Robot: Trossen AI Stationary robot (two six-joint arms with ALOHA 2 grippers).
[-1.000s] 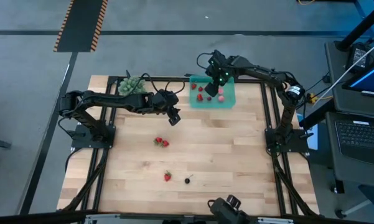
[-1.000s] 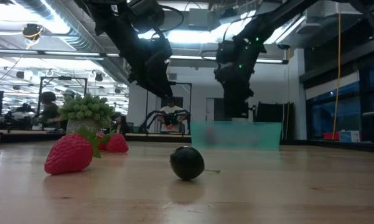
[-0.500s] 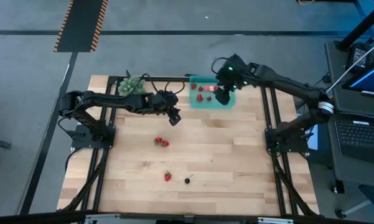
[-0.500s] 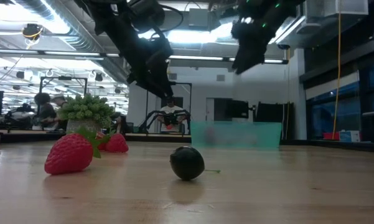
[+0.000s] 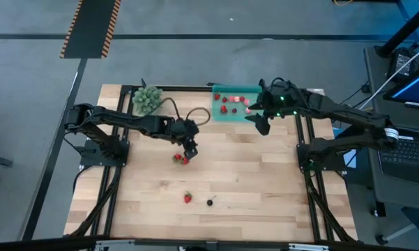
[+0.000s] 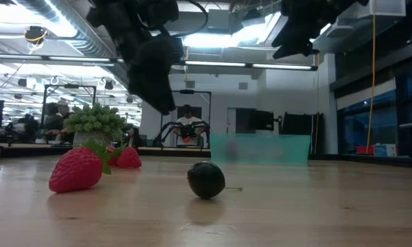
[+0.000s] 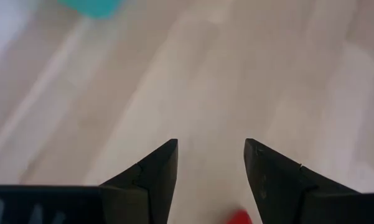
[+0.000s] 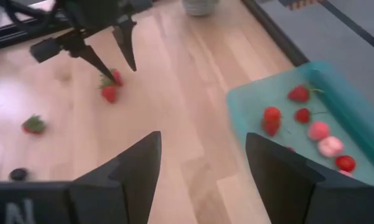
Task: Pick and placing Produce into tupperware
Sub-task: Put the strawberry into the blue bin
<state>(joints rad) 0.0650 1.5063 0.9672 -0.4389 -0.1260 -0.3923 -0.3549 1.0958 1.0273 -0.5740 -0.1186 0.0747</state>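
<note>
The teal tupperware tray [image 5: 231,116] sits at the table's far edge with several red and pink fruit pieces [image 8: 299,94] lying in it. Two strawberries [image 5: 181,159] lie together mid-table, and my open left gripper [image 5: 188,151] hovers just above and beside them. Another strawberry [image 5: 187,198] and a dark berry [image 5: 210,203] rest near the front edge. My open right gripper [image 5: 261,125] is raised off the tray's near right corner, with nothing between its fingers [image 8: 143,162].
A bushy green leafy clump [image 5: 146,99] stands at the far left corner. Black frame rails [image 5: 301,139] run along the table's left and right sides. Bare wood stretches across the table's middle and right.
My right gripper has risen from over the tray and drawn back toward the table's right and near side, staying open. My left gripper has swung toward the near edge and tipped down over the pair of strawberries. No fruit has moved.
</note>
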